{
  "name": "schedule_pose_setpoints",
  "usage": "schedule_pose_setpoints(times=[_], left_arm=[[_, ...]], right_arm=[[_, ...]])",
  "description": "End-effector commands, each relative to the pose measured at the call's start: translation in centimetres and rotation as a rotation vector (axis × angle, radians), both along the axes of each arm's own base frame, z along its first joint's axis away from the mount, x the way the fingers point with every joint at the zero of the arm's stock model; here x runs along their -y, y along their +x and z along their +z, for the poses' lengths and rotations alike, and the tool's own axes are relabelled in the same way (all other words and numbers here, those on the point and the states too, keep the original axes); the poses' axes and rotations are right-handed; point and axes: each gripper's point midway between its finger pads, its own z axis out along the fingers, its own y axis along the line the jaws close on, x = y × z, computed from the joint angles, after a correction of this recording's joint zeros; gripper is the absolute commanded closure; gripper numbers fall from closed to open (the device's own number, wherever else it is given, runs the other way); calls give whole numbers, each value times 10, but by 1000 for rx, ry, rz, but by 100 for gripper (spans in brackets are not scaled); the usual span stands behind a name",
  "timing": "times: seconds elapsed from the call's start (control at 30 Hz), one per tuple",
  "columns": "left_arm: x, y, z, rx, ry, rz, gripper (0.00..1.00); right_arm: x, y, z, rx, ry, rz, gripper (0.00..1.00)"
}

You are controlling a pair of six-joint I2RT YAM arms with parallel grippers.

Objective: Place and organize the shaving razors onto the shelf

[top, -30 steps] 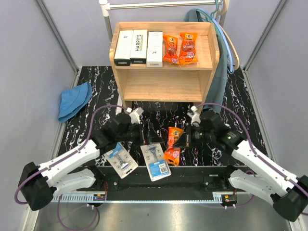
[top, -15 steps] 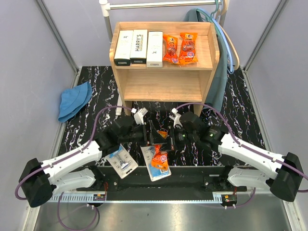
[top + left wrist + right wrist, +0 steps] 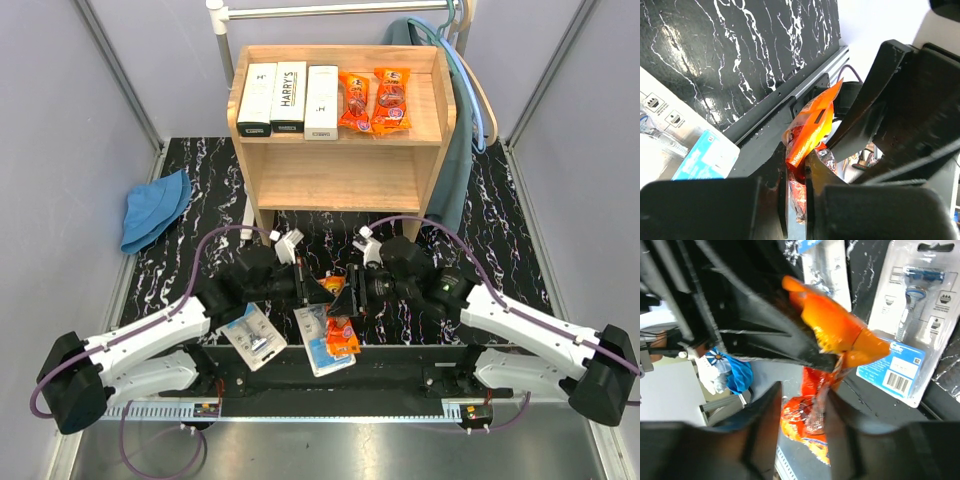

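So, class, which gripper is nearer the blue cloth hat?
Left. The left gripper is right of the blue cloth hat, toward the near edge; the right gripper sits just beyond it, farther right.

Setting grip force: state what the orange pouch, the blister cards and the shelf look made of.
Orange pouch: thin glossy plastic film, probably; it creases and glints. Blister cards: clear shiny plastic over printed card, seemingly. Shelf: light bare wood, matte, grain faintly visible.

The shelf [image 3: 340,180] stands far back on the table [image 3: 200,200]. On its top, three boxes [image 3: 288,95] lie left of two pouches [image 3: 390,100]. The hat [image 3: 155,208] lies left. Two cards [image 3: 252,338] lie near, side by side, a third pouch [image 3: 342,335] over the right one.
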Motion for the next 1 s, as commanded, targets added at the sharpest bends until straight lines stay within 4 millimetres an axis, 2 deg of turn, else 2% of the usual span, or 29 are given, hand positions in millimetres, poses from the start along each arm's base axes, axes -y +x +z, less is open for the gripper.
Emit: schedule_pose_setpoints(times=[0.0,0.13,0.17,0.23,0.3,0.33,0.37,0.43,0.47,0.6,0.77,0.87,0.9,0.97], left_arm=[[0,10,13,41,-25,53,100],[-3,14,15,53,-22,75,100],[-3,14,17,58,-23,78,100],[-4,16,20,67,-32,83,100],[-2,17,29,76,-75,74,100],[-2,16,30,72,-82,67,100],[0,17,38,91,-113,59,100],[3,17,50,123,-164,30,100],[4,17,56,140,-179,22,100],[8,13,74,186,-233,-22,100],[13,11,83,192,-262,-57,100],[15,8,84,189,-268,-75,100],[14,8,86,193,-272,-74,100],[14,7,88,198,-279,-75,100]], right_arm=[[-6,5,39,117,134,-10,44],[6,10,43,158,136,-76,31],[11,8,49,174,153,-89,28],[18,10,44,183,143,-122,24],[26,9,47,197,156,-149,22],[30,8,39,189,147,-157,21],[33,5,42,188,165,-164,21],[37,2,33,166,161,-176,21],[39,0,36,171,178,-178,21],[45,-3,26,156,175,-194,23],[44,-2,25,155,181,-198,28],[41,1,27,162,190,-199,37],[40,2,27,162,187,-205,44],[38,4,25,161,184,-206,48]])
